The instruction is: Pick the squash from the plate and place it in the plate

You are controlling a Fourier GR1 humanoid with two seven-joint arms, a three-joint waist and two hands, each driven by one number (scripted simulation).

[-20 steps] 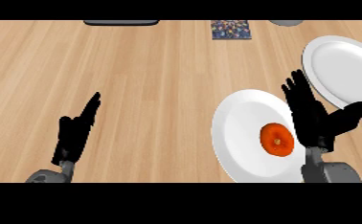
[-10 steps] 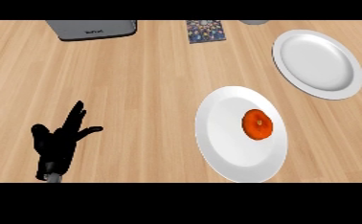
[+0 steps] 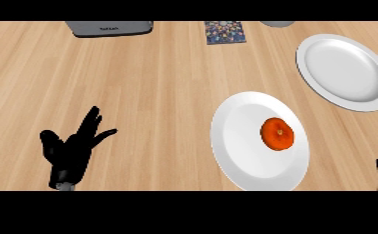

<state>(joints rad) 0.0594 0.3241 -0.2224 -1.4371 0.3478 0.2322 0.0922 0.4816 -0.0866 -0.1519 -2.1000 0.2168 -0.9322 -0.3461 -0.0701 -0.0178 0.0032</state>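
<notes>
While viewed steeply from above, wooden counter [image 3: 148, 93] filling the field. Left hand [image 3: 72, 150] at about 8 o'clock, low on the left side: black, fingers straight and spread, thumb splayed toward 10 o'clock, holding nothing; resting on or just over the bare wood, well apart from every plate. Grey box-shaped appliance [image 3: 109, 28] at 11 o'clock, cut by the upper limit of the scene. Small patterned card or packet [image 3: 225, 32] at roughly 12 o'clock, lying flat near the far edge. Near plate [image 3: 244, 153] at 4 to 5 o'clock: white, round, seen as an oval, its lower rim meeting the bottom of the scene. Squash [image 3: 277, 133] lying on that near plate, right of the plate's centre: orange, rounded, untouched by either hand. Grey rounded object [image 3: 277, 23] at 1 o'clock, only its lower part showing, identity not discernible. Far plate [image 3: 341, 70] at 2 o'clock: white, bare, partly cut by the right border, set apart from the near plate by a narrow strip of wood. Right hand not clearly showing anywhere; finger state impossible to judge.
</notes>
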